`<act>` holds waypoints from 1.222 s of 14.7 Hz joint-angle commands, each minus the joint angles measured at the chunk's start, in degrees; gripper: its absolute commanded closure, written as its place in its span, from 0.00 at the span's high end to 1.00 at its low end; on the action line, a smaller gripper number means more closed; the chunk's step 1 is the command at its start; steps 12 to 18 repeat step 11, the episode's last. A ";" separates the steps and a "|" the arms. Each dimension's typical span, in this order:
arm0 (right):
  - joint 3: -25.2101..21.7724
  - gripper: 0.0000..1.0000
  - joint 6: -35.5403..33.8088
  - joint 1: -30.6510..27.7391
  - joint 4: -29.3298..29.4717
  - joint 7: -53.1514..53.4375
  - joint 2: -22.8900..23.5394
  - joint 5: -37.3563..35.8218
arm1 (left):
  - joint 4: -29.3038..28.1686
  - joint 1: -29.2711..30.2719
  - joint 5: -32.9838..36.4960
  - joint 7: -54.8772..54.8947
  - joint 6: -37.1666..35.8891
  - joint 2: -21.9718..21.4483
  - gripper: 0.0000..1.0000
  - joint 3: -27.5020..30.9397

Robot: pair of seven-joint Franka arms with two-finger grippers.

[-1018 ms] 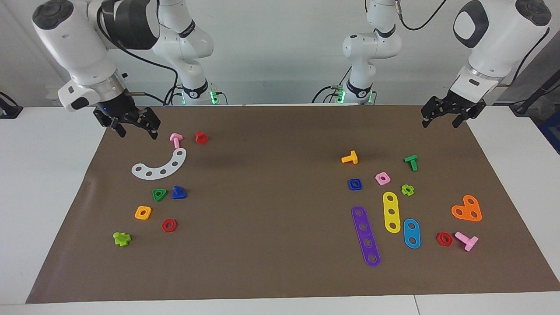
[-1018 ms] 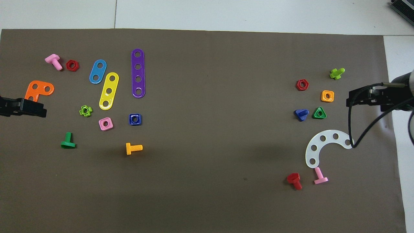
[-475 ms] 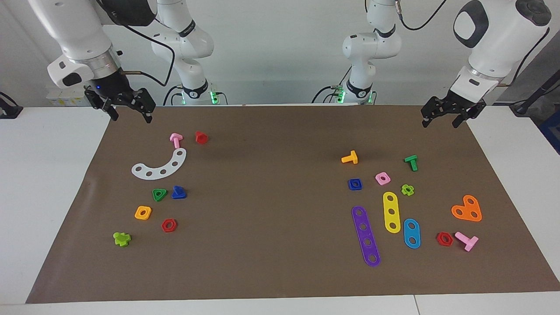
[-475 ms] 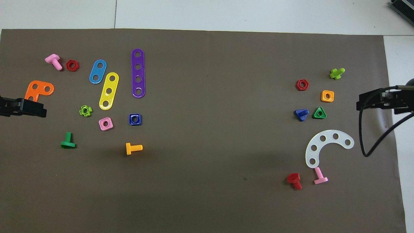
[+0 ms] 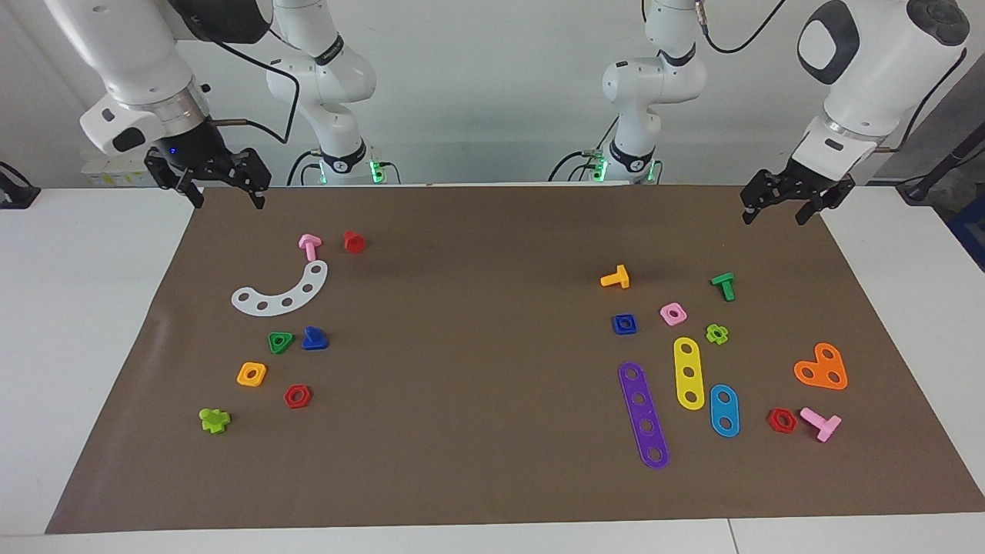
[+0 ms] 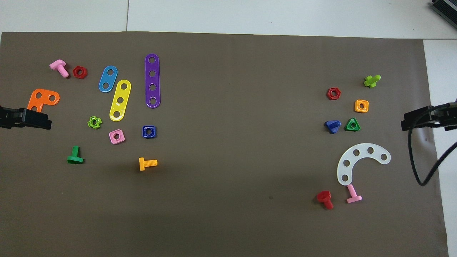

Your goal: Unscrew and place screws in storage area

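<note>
Where smooth plastic nuts ring it, triangular-headed screw (image 5: 315,338) stands.

Seven bolts are counted on the surface (image 6: 228,142): a pink bolt (image 6: 59,67), a second pink bolt (image 6: 353,194), a green bolt (image 6: 75,156), an orange bolt (image 6: 147,164), a red bolt (image 6: 325,199), a blue bolt (image 6: 332,126) and a lime bolt (image 6: 372,80). Four of them are found toward three o'clock in the overhead view and three toward nine o'clock.

Seven nuts are counted: a red hex nut (image 6: 80,72), a second red hex nut (image 6: 333,93), a lime cross nut (image 6: 94,122), a pink square nut (image 6: 117,136), a blue square nut (image 6: 149,131), an orange square nut (image 6: 361,105) and a green triangular nut (image 6: 352,125).

Five holed plates are counted: a blue strip (image 6: 108,79), a yellow strip (image 6: 120,100), a purple strip (image 6: 152,80), a white curved strip (image 6: 360,162) and an orange bracket (image 6: 43,99).

Two claws are counted: the left claw (image 5: 773,218) and the right claw (image 5: 228,201).
</note>
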 commanded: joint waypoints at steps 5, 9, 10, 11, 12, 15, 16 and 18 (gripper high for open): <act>0.35 1.00 0.33 -0.80 1.79 -2.79 1.35 -0.95 | -2.07 0.45 0.47 0.05 1.02 -1.69 1.00 -0.28; 0.26 1.00 0.06 -0.80 1.61 -1.48 1.26 -0.77 | -2.07 0.45 0.47 0.05 1.02 -1.69 1.00 -0.28; 0.26 1.00 0.06 -0.80 1.61 -1.30 1.26 -0.77 | -2.07 0.45 0.47 0.05 1.02 -1.69 1.00 -0.28; 0.26 1.00 0.15 -0.80 1.44 -1.30 1.18 -0.69 | -2.07 0.45 0.47 0.05 1.02 -1.69 1.00 -0.28; 0.26 1.00 0.15 -0.80 1.44 -1.30 1.18 -0.69 | -2.07 0.45 0.47 0.05 1.02 -1.69 1.00 -0.28; 0.26 1.00 0.15 -0.80 1.44 -1.30 1.18 -0.69 | -2.07 0.45 0.47 0.05 1.02 -1.69 1.00 -0.28; 0.26 1.00 0.15 -0.80 1.44 -1.30 1.18 -0.69 | -2.07 0.45 0.47 0.05 1.02 -1.69 1.00 -0.28; 0.26 1.00 0.15 -0.80 1.44 -1.30 1.18 -0.69 | -2.07 0.45 0.47 0.05 1.02 -1.69 1.00 -0.28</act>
